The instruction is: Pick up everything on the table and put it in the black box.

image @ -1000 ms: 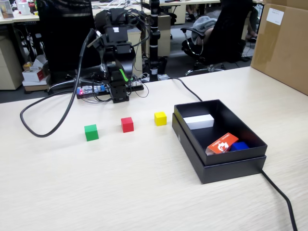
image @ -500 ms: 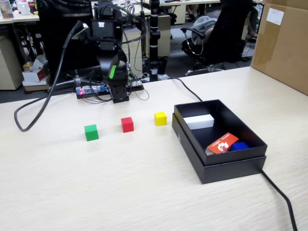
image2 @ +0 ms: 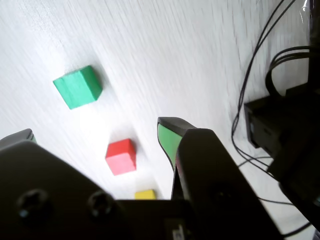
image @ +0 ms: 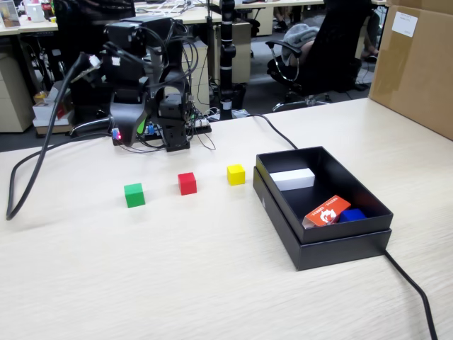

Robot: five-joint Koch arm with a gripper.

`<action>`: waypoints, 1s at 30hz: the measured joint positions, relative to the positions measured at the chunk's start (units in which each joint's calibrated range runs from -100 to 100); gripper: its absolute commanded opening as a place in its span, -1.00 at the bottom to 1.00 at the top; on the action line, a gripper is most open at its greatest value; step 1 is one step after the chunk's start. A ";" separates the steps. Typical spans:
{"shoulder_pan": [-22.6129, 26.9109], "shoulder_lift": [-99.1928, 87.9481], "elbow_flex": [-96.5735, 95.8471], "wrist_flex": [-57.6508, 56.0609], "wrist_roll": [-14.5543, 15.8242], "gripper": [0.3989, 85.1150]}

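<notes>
Three small cubes stand in a row on the table (image: 177,276): green (image: 134,195), red (image: 187,183) and yellow (image: 236,174). The wrist view looks down on the green cube (image2: 77,87), the red cube (image2: 121,156) and a sliver of the yellow cube (image2: 145,194). My gripper (image: 132,139) hangs above the table behind the green cube, touching nothing. Its jaws are spread wide and the gripper (image2: 95,130) is open and empty. The black box (image: 322,244) sits to the right of the yellow cube.
Inside the box lie a white block (image: 292,179), an orange packet (image: 327,210) and something blue (image: 352,214). A brown carton (image: 414,64) stands at the far right. Cables (image: 28,163) loop at the left, another cable (image: 410,290) runs from the box. The arm base (image: 175,134) stands behind the red cube.
The arm has swung left in the fixed view and tipped the gripper down behind the green cube. The cubes and box have not moved.
</notes>
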 measured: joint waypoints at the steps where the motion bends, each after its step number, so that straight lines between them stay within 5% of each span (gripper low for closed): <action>1: -0.05 2.85 1.10 0.77 -0.20 0.13; 17: -0.15 24.08 1.37 8.21 -4.44 0.15; 30: -0.15 33.01 2.65 14.71 -4.98 0.11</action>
